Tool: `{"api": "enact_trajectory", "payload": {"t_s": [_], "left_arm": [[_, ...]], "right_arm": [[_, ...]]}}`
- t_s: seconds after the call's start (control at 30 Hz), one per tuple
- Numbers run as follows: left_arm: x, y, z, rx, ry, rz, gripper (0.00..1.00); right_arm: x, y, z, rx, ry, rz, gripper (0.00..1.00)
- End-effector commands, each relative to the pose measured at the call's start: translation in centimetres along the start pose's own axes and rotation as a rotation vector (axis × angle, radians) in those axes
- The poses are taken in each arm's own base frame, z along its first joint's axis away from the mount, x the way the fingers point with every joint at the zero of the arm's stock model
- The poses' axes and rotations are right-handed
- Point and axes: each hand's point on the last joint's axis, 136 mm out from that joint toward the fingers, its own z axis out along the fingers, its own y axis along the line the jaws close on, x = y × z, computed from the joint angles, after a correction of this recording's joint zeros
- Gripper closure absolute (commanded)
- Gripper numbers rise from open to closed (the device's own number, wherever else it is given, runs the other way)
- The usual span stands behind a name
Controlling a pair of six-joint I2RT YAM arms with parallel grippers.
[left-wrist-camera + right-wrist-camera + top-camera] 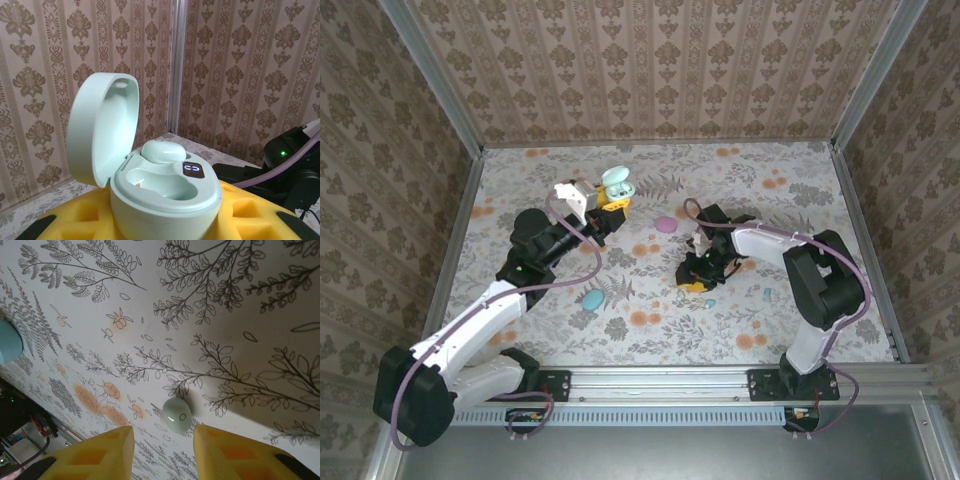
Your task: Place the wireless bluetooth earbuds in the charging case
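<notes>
Over the floral table [225,315] we see the left gripper [611,205] clamping the mint charging case [165,192] upright, lid [100,130] flipped open so its 1 empty well [160,182] faces up, while the right gripper [162,450] hangs jaws-apart, holding nothing, over the loose mint earbud [176,415] lying flat, long axis running toward the gripper.

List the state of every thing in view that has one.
Mint case: lid open, gripped by left hand.
Seated bud: in its slot; other slot empty.
Loose bud: on table, untouched, ahead of right hand.
Right hand: open.
Pink case: looks closed, on table.
Blue case: looks closed, on table.
</notes>
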Motion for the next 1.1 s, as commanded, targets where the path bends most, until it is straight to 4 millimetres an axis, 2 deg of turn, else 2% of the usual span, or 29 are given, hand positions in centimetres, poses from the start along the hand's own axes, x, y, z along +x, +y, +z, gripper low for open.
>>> {"api": "enact_trajectory", "payload": {"t_s": [0.0,0.17,0.33,1.07], "left_arm": [[-0.8,-0.1,0.1,0.013,-0.014,0.024,0.67],[-0.4,-0.1,0.2,0.014,-0.006,0.017,0.67],[-0.5,-0.1,0.3,0.016,-0.006,0.018,0.67],[-0.6,-0.1,0.9,0.029,-0.002,0.009,0.67]], "right_arm": [[0.9,-0.3,1.2,-0.009,0.046,0.018,0.62],[1.4,-0.6,2.0,0.001,0.066,0.019,0.61],[1.8,0.1,2.2,-0.013,0.084,0.01,0.62],[0.5,3.5,2.0,-0.09,0.068,-0.035,0.63]]}}
